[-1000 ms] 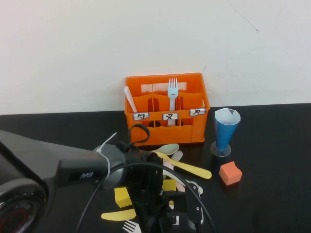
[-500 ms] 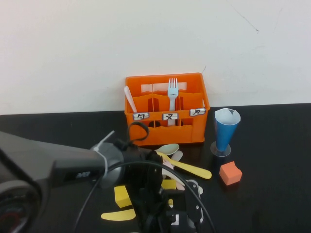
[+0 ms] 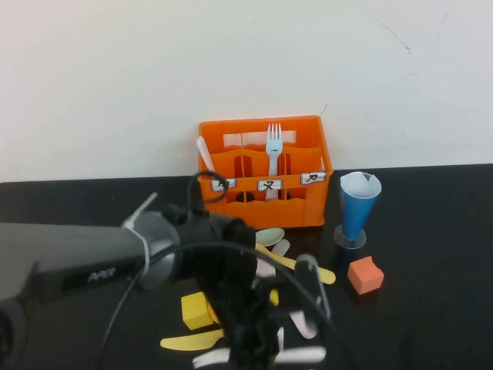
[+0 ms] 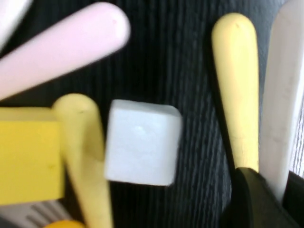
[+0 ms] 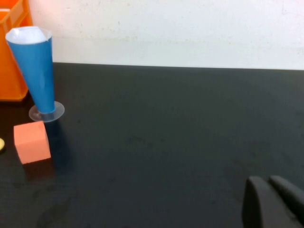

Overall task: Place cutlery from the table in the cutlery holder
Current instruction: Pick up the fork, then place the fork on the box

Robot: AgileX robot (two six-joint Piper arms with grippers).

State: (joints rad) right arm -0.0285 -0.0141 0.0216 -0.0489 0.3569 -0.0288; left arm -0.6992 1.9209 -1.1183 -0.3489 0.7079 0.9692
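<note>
The orange cutlery holder (image 3: 262, 208) stands at the back of the black table (image 3: 431, 247), with a white fork (image 3: 273, 142) and a white handle (image 3: 205, 156) upright in it. Loose cutlery lies in front of it: a yellow spoon (image 3: 304, 267), a pale green spoon (image 3: 269, 236), a yellow knife (image 3: 189, 341) and a pink piece (image 3: 303, 324). My left gripper (image 3: 266, 347) is low over this pile. In the left wrist view it (image 4: 280, 183) is shut on a white cutlery piece (image 4: 282, 104), beside a yellow handle (image 4: 236, 90). My right gripper (image 5: 273, 199) is shut and empty over bare table.
A blue cone cup (image 3: 358, 204) and an orange cube (image 3: 364, 275) stand right of the pile. A yellow cube (image 3: 194, 312) lies at its left. A white cube (image 4: 141, 141) and a pink handle (image 4: 61, 47) lie close to the left gripper.
My left arm has risen a little and its wrist has turned over the pile. A white piece now shows crosswise at the gripper. The right arm has not moved.
</note>
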